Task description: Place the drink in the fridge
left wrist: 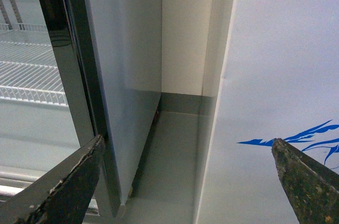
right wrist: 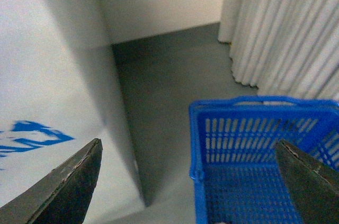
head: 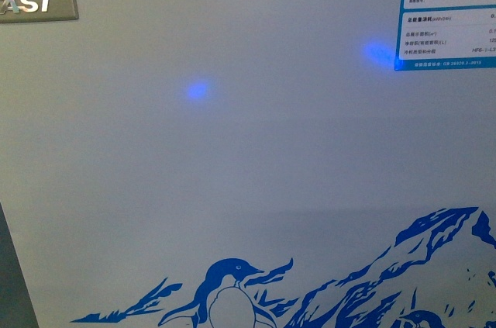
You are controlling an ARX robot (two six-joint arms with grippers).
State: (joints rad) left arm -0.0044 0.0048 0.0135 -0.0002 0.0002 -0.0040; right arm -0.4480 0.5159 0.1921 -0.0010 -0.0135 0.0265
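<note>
On the left wrist camera my left gripper (left wrist: 188, 142) has its two dark, scuffed fingers (left wrist: 63, 187) spread wide apart with nothing between them. Just past them is the white panel of the fridge (left wrist: 286, 65), a bit of blue decal (left wrist: 296, 139) showing near one fingertip. Next to the fridge, across a narrow strip of grey floor (left wrist: 169, 171), stands a grey upright cabinet (left wrist: 124, 65) with white wire shelves (left wrist: 29, 70) behind its glass. A pale wall (left wrist: 183, 28) closes the gap at the back.

On the right wrist camera my right gripper (right wrist: 188, 143) is likewise wide apart and holds nothing. Beyond its fingers a blue plastic basket (right wrist: 254, 150) sits on the floor just beside the fridge corner. A pleated white curtain (right wrist: 286, 28) hangs further back.

The front camera is very close to the fridge; its white front fills the frame. A penguin decal (head: 229, 289) is at lower centre, blue mountains (head: 418, 258) at lower right, a silver brand badge (head: 35, 1) at upper left, and a blue-edged energy label (head: 448, 14) at upper right. Two blue light spots (head: 198, 90) glow on the panel.
</note>
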